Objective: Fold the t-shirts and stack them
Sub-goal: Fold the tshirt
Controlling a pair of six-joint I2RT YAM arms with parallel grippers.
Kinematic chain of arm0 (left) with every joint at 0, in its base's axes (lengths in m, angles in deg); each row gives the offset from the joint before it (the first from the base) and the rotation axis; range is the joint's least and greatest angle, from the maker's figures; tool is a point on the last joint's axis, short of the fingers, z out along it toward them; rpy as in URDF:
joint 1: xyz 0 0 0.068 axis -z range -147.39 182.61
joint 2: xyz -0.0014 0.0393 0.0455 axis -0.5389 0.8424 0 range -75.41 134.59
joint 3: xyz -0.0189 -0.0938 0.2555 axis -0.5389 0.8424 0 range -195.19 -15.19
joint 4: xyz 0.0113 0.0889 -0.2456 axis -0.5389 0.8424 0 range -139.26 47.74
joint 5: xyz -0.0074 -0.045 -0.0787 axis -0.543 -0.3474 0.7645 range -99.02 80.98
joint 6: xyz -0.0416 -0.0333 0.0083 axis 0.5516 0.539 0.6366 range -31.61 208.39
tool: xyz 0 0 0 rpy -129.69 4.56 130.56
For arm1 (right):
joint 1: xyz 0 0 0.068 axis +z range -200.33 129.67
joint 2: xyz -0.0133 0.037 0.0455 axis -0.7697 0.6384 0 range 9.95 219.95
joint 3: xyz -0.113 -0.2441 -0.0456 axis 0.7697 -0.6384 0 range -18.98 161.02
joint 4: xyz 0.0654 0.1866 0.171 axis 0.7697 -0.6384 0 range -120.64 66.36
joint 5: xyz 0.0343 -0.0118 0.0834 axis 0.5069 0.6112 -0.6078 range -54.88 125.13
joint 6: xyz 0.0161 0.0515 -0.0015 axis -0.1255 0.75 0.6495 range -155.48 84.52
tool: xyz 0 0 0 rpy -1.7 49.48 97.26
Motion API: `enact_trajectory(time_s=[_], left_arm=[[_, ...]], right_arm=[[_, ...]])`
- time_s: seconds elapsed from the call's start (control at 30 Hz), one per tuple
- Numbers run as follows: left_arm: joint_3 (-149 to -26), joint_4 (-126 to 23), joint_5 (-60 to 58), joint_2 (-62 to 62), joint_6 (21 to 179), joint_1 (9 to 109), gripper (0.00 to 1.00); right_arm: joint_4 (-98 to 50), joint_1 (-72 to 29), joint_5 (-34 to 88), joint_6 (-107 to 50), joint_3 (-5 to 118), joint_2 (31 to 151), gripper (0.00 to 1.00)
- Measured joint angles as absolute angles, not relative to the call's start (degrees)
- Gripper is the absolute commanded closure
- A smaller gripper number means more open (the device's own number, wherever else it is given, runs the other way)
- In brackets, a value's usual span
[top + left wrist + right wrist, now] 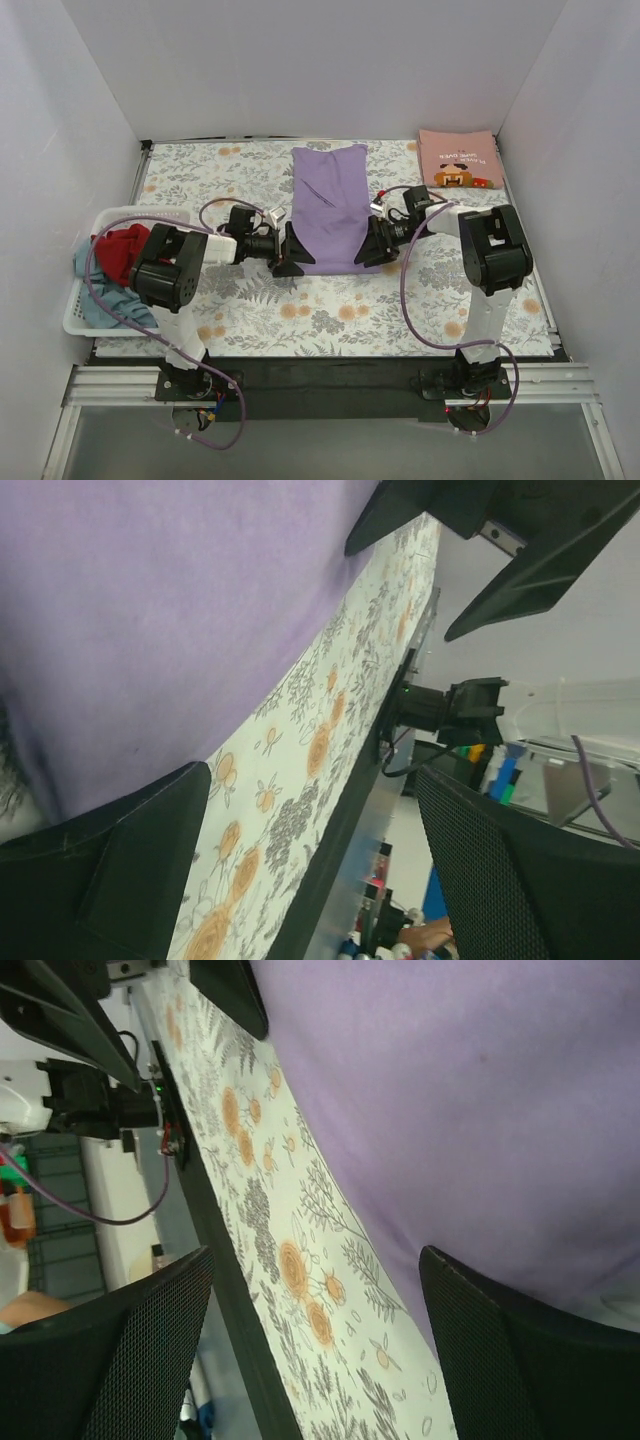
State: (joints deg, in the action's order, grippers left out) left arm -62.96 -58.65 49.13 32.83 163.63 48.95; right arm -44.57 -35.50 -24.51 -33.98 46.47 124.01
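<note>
The table, covered by a floral cloth, is seen from above with both arms reaching in from its near edge; at its centre the lavender t-shirt is laid flat as a long narrow strip running from the far edge towards the middle, which suggests its sides have been folded in but the crosswise fold is not yet made. A white basket is set at the left edge of the table; at the far right corner the salmon-pink t-shirt is laid folded into a neat rectangle, print upward, and is judged finished. In the basket a red t-shirt and a grey-blue t-shirt are heaped unfolded, so two garments are judged left to do besides the one in hand; no stack is formed yet. The left fingers are placed at the near left corner of the lavender t-shirt and are shown spread apart; the right fingers are placed at the near right corner, likewise spread apart, nothing being clamped.
</note>
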Motion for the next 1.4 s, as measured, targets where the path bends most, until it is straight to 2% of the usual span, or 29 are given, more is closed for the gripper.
enact_trajectory(time_s=[0.03,0.07,0.17,0.3,0.37,0.4,0.43,0.5,0.63,0.77,0.97,1.2,1.23,1.27,1.37,1.4], left_arm=[[-62.3,-58.2,49.3,32.0,163.0,48.4,0.14],[-61.6,-56.9,48.9,30.6,161.9,48.1,0.1],[-61.4,-50.3,45.0,24.5,154.4,47.7,0.1],[-64.7,-41.4,40.8,14.0,136.9,47.4,0.11],[-65.8,-39.1,39.9,9.4,127.0,47.5,0.21],[-66.0,-38.5,39.3,7.4,121.9,47.9,0.33],[-65.9,-37.7,38.4,5.8,117.1,48.5,0.4],[-64.6,-37.6,36.2,4.0,107.5,51.0,0.51],[-58.7,-38.3,31.9,3.9,91.8,57.1,0.64],[-55.5,-39.3,29.3,7.2,82.5,59.4,0.65],[-54.8,-45.1,25.9,13.5,75.6,59.8,0.64],[-55.3,-50.7,24.6,17.4,70.9,60.0,0.67],[-55.4,-51.4,24.5,17.8,70.7,60.0,0.69],[-55.5,-51.9,24.3,18.1,70.5,60.0,0.71],[-55.7,-52.7,24.1,18.8,70.3,60.1,0.86],[-55.8,-52.7,24.0,18.9,70.3,60.2,0.89]], right_arm=[[-45.6,-35.8,-24.2,-35.2,46.5,123.6,0.1],[-47.2,-36.1,-23.2,-37.3,46.5,122.7,0.06],[-53.3,-36.1,-17.8,-46.9,46.5,117.5,0.02],[-56.9,-35.2,-8.1,-61.8,46.5,104.1,0.06],[-55.8,-34.1,-3.6,-68.1,46.1,98.2,0.12],[-54.9,-33.3,-1.4,-71.2,45.6,95.8,0.14],[-53.8,-32.3,0.6,-74.0,44.9,94.2,0.17],[-51.3,-29.7,4.5,-78.9,42.7,93.1,0.23],[-48.3,-22.9,11.0,-85.5,37.4,95.3,0.28],[-46.9,-18.3,14.0,-88.5,34.1,97.5,0.32],[-41.6,-17.7,17.8,-90.4,31.4,100.4,0.35],[-36.7,-17.7,20.1,-91.9,30.4,102.2,0.46],[-35.9,-17.7,20.3,-92.3,30.2,102.2,0.51],[-35.2,-17.7,20.5,-92.6,29.9,102.2,0.66],[-33.8,-17.6,21.3,-93.7,29.5,103.0,0.98],[-33.5,-17.6,21.8,-93.7,29.4,103.0,0.99]])
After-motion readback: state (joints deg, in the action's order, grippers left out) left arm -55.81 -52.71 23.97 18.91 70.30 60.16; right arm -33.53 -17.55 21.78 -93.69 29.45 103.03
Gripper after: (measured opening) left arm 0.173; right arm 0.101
